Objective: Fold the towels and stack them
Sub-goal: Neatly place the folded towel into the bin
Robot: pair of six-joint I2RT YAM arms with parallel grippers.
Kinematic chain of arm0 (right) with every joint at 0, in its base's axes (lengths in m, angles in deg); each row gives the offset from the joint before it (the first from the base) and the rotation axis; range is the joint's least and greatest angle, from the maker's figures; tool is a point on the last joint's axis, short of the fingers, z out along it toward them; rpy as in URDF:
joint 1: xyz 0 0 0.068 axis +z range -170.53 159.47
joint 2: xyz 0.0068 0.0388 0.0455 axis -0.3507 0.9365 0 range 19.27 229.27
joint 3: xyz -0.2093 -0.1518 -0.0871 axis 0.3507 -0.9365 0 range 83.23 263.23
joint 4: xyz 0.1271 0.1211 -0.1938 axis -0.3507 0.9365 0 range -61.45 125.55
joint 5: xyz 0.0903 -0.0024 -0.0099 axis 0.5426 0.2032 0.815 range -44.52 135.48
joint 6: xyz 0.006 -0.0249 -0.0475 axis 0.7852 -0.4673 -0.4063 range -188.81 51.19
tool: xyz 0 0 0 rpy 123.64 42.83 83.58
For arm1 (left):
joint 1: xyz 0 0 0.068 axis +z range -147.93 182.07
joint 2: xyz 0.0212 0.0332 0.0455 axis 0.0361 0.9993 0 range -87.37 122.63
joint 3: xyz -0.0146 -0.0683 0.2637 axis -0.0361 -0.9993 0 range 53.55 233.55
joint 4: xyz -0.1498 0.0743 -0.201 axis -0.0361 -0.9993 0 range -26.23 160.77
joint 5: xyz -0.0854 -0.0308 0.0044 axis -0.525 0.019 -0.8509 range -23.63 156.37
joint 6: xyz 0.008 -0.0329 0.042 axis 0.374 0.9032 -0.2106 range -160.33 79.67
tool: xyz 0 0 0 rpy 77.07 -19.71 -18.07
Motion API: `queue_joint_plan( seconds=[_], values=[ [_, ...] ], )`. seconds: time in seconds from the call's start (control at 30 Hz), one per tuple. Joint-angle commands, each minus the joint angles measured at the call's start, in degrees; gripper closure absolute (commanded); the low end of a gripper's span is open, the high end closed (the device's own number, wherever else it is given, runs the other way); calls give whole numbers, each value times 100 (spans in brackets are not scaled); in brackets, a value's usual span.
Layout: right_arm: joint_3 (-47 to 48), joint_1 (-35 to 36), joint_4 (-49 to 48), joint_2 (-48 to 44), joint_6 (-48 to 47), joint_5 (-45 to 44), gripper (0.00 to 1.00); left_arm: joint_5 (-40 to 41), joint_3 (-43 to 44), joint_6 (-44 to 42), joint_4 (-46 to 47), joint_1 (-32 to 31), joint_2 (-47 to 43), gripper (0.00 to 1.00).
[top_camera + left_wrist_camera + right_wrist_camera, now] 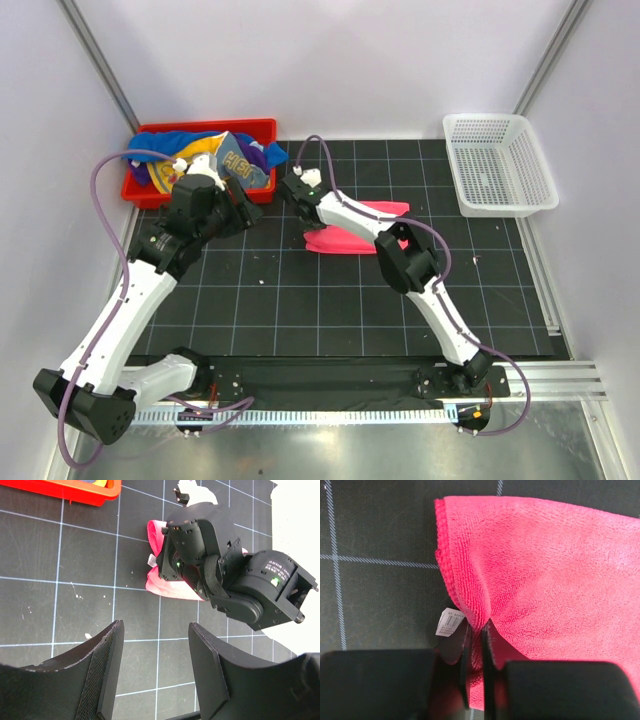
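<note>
A hot pink towel (345, 241) lies folded on the black grid mat, just behind its middle. My right gripper (292, 188) is at the towel's left end. In the right wrist view it (475, 626) is shut on a pinched fold of the pink towel (545, 575), next to a white label (449, 622). My left gripper (250, 210) hangs beside the red bin, left of the right gripper. In the left wrist view it (155, 625) is open and empty over the bare mat, with the pink towel (165, 587) beyond it. Several more towels (170, 140), blue, yellow and purple, lie heaped in the bin.
The red plastic bin (205, 127) stands at the back left; its corner shows in the left wrist view (75, 490). A white mesh basket (545, 190) stands at the back right. The right arm's wrist (260, 587) is close in front of my left gripper.
</note>
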Motion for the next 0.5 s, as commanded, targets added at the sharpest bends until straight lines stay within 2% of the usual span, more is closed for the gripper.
queue_joint_plan(
  seconds=[0.0,0.13,0.37,0.47],
  values=[
    [-699,-83,184,-183,-49,-63,92,-120,-35,-123,150,-2,-24,42],
    [-1387,-206,-168,-649,38,-2,99,-146,-106,-123,186,7,-50,42],
    [-2072,-382,-176,-965,108,24,99,-243,-150,-97,256,-2,-68,43],
    [-2722,-444,-396,-1177,232,112,99,-260,-150,-106,274,-2,-50,43]
  ],
)
